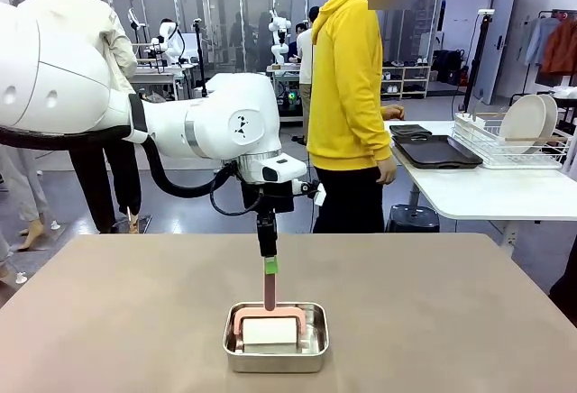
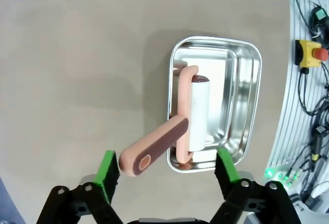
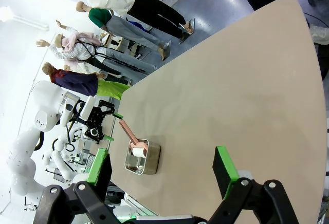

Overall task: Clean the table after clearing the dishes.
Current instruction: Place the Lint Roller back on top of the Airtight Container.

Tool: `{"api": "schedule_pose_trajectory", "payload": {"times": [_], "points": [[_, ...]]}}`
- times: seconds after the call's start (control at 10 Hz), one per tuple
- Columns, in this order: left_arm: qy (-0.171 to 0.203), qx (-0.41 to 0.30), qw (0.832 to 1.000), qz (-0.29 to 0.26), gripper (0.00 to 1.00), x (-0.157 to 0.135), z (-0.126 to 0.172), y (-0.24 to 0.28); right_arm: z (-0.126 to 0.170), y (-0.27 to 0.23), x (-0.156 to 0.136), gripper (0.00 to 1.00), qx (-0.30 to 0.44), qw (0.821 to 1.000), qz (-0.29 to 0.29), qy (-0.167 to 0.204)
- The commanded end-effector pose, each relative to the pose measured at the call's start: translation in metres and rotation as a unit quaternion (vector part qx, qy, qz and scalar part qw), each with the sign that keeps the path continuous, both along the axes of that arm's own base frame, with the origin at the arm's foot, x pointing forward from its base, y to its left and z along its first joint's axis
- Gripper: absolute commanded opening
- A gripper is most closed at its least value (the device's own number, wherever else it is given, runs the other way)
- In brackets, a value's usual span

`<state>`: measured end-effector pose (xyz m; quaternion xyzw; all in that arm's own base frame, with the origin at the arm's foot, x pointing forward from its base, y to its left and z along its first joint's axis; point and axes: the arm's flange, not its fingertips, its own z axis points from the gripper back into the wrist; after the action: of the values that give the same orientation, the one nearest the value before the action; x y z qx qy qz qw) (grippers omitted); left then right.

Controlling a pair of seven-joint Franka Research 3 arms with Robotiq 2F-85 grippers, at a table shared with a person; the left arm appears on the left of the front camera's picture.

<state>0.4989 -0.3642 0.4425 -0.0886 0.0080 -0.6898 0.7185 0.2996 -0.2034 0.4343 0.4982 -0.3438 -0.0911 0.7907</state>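
Observation:
A pink lint roller point(image 1: 270, 328) with a white roll lies in a small steel tin point(image 1: 236, 357) near the front of the greyish-brown table point(image 1: 433, 303). Its handle point(image 2: 154, 153) sticks up out of the tin. My left gripper point(image 1: 270, 271) hangs right over the handle, open, with both green pads clear of it; the same gripper point(image 2: 165, 158) has the tin point(image 2: 245, 100) beyond it. My right gripper point(image 3: 162, 157) is open and empty, high above the table point(image 3: 231, 80). The dishes are off this table: white plates point(image 1: 523, 123) in a rack and dark trays point(image 1: 437, 151) beside it.
A white side table point(image 1: 478, 190) at the far right carries the wire rack point(image 1: 505, 150) and the trays. A person in a yellow hoodie point(image 1: 347, 77) stands next to it. A yellow box with a red button point(image 2: 311, 53) and cables lie past the table's near edge.

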Motion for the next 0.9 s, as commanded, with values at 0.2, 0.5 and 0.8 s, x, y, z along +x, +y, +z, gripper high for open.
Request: {"api": "schedule_pose_trajectory", "payload": {"times": [0.2,0.5,0.8], "points": [[-0.012,-0.010,1.000,0.023,1.00,-0.013,0.010,0.017,0.001,-0.001,-0.003,1.00,-0.003,1.000,0.007,-0.006],[-0.004,-0.002,1.000,0.003,1.00,0.000,0.006,0.002,0.001,-0.001,-0.003,1.00,-0.003,1.000,0.007,-0.006],[-0.004,-0.002,1.000,0.003,1.00,0.000,0.006,0.002,0.001,-0.001,-0.003,1.00,-0.003,1.000,0.007,-0.006]]}}
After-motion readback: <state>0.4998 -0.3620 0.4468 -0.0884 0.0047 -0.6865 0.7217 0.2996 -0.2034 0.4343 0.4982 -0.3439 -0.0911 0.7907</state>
